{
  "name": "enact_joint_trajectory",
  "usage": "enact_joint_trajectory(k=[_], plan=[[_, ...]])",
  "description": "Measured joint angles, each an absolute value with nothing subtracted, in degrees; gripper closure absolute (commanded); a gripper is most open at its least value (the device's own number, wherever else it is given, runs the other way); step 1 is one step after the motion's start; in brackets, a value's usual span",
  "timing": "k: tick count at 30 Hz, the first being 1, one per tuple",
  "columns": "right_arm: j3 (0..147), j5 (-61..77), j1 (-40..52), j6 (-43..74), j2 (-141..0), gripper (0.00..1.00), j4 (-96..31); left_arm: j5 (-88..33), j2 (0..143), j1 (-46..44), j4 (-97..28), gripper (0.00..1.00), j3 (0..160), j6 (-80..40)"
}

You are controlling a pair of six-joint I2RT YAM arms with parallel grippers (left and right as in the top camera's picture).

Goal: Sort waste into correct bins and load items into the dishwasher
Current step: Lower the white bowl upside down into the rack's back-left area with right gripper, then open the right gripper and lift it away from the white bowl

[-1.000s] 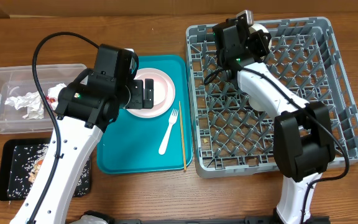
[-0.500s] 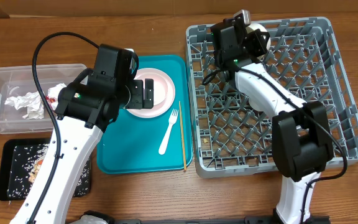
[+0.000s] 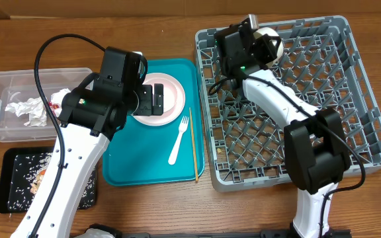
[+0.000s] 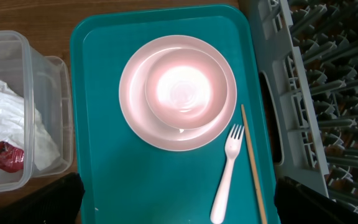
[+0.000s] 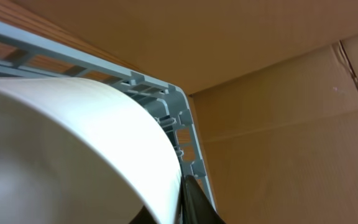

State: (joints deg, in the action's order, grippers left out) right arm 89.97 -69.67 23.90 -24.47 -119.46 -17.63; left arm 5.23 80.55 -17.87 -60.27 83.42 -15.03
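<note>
Right gripper (image 3: 260, 45) is clamped on a white bowl (image 3: 270, 38) at the dish rack's (image 3: 349, 99) far edge; left gripper (image 3: 156, 99) hangs spread wide, left of the rack.

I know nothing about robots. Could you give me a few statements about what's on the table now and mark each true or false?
1. A bowl sits on the pink plate. True.
2. The fork lies on the plate. False: it lies on the teal tray, beside the chopstick.
3. The clear tub holds crumpled white paper and a red wrapper. True.
4. The black tray holds the chopstick. False: it holds scattered rice.
</note>
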Motion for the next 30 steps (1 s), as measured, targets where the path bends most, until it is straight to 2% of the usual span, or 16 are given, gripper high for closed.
enact_joint_trajectory(k=[5, 7, 9, 10, 11, 30], plan=[[90.0, -68.8, 26.5, -24.4, -119.5, 0.62, -18.1, 5.2, 80.6, -17.9, -60.2, 0.0, 83.4, -15.0], [90.0, -68.4, 27.2, -24.6, -119.5, 0.45, -18.5, 5.2, 80.6, -17.9, -60.3, 0.0, 83.4, -15.0], [90.0, -68.2, 27.4, -24.8, -119.5, 0.14, -19.1, 5.2, 80.6, -17.9, -60.3, 0.0, 83.4, -15.0], [90.0, -68.3, 27.4, -24.4, -119.5, 0.04, -19.5, 5.2, 80.6, -17.9, -60.3, 0.0, 83.4, -15.0], [90.0, -68.2, 27.6, -24.4, -119.5, 0.0, -20.2, 5.2, 80.6, -17.9, -60.2, 0.0, 83.4, -15.0], [89.9, -68.1, 35.5, -24.4, -119.5, 0.0, -20.6, 5.2, 80.6, -17.9, -60.3, 0.0, 83.4, -15.0]])
